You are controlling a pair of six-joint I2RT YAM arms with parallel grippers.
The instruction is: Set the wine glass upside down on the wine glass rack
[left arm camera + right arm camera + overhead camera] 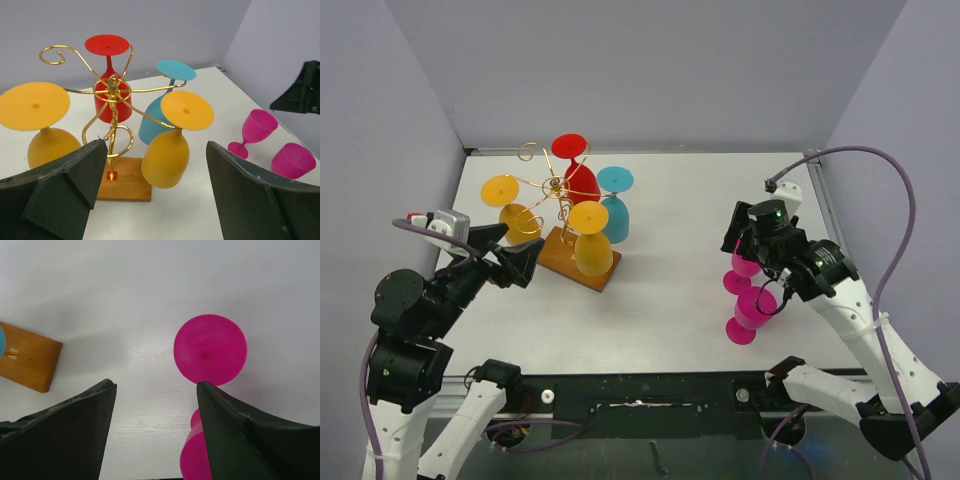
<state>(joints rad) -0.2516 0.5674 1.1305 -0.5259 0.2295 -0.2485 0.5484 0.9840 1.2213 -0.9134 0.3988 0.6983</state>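
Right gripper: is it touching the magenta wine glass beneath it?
Cannot tell. In the right wrist view, the open right gripper has one finger edge overlapping the magenta wine glass rim; neither contact nor gap shows plainly.

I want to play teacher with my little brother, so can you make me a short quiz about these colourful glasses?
1. How many glasses hang upside down on the wine glass rack?
2. True or false: the right tool is shut on a glass.
3. What colour are the two upright glasses on the table? A) teal B) pink C) yellow

Key:
1. Four: one red glass, one teal glass and two yellow glasses.
2. False. It is open, with nothing between its fingers.
3. B
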